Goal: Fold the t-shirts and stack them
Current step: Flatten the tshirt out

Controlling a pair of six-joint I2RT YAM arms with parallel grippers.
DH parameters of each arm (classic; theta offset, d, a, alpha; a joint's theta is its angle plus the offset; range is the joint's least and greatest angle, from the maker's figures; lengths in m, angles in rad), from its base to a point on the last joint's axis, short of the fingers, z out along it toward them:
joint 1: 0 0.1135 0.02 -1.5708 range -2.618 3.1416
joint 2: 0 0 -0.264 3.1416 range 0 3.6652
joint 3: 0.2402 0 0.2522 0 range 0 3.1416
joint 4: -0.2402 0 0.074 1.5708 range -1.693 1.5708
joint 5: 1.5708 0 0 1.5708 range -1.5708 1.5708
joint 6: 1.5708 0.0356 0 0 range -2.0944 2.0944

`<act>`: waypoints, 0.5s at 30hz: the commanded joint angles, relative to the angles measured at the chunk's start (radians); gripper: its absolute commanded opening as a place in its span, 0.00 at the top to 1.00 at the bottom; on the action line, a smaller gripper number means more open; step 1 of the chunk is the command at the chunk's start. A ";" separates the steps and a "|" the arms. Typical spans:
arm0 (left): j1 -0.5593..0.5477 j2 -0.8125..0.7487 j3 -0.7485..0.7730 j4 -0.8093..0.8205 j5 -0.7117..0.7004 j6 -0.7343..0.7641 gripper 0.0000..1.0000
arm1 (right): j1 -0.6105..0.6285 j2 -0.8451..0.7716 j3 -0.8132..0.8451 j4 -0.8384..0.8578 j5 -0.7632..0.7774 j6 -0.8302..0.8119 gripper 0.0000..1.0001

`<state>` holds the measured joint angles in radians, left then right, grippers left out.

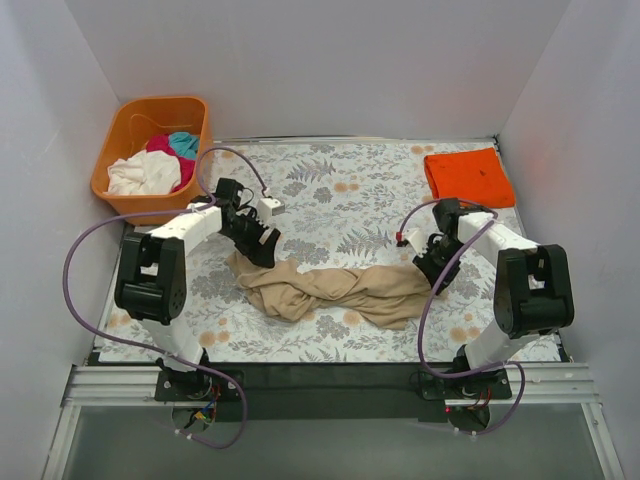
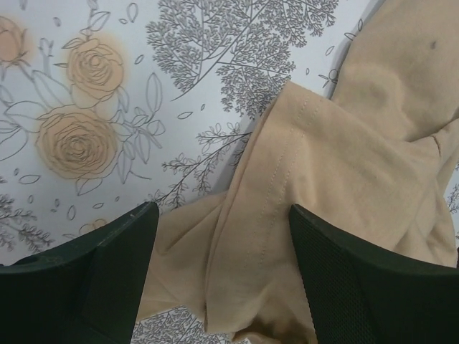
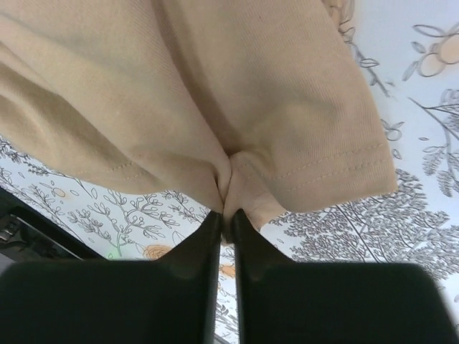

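Overhead view: nearest the camera, two arms are bolted side by side at the near edge of the table (image 1: 330, 190). The left arm (image 1: 150, 270) and right arm (image 1: 530, 290) each have a raised elbow and a forearm reaching inward and down. Between them, one tan t-shirt (image 1: 340, 290) lies crumpled in a long twisted band across the floral tabletop. The left gripper (image 1: 262, 240) hangs over its left end and the right gripper (image 1: 425, 255) meets its right end. One orange t-shirt (image 1: 468, 175) lies folded flat at the far right corner. One basket (image 1: 120, 130) at the far left corner holds three more: a white t-shirt (image 1: 145, 175), a magenta t-shirt (image 1: 185, 170) and a teal t-shirt (image 1: 184, 143). That makes five shirts.

Left wrist view: the left gripper (image 2: 222, 215) points down with its two dark fingers (image 2: 107, 265) spread wide, gripping nothing. A stitched hem of the tan t-shirt (image 2: 344, 165) lies between them.

Right wrist view: the right gripper (image 3: 224, 218) has its two fingers pressed together, pinching a small fold at the hem of the tan t-shirt (image 3: 215, 86).
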<state>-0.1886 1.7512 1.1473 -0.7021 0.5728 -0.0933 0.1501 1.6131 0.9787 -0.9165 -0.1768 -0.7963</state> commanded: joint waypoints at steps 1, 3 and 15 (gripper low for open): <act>-0.028 0.005 -0.004 0.007 -0.025 0.000 0.32 | -0.006 -0.005 0.077 -0.044 -0.035 -0.011 0.90; -0.034 0.013 -0.003 0.006 -0.019 -0.003 0.37 | -0.006 -0.009 0.093 -0.051 -0.035 -0.011 0.95; 0.029 -0.038 0.170 0.101 -0.014 -0.100 1.00 | -0.061 0.031 0.325 -0.050 -0.012 0.034 0.99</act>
<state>-0.1959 1.7927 1.2335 -0.6872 0.5621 -0.1566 0.1162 1.6337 1.1995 -0.9642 -0.1860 -0.7841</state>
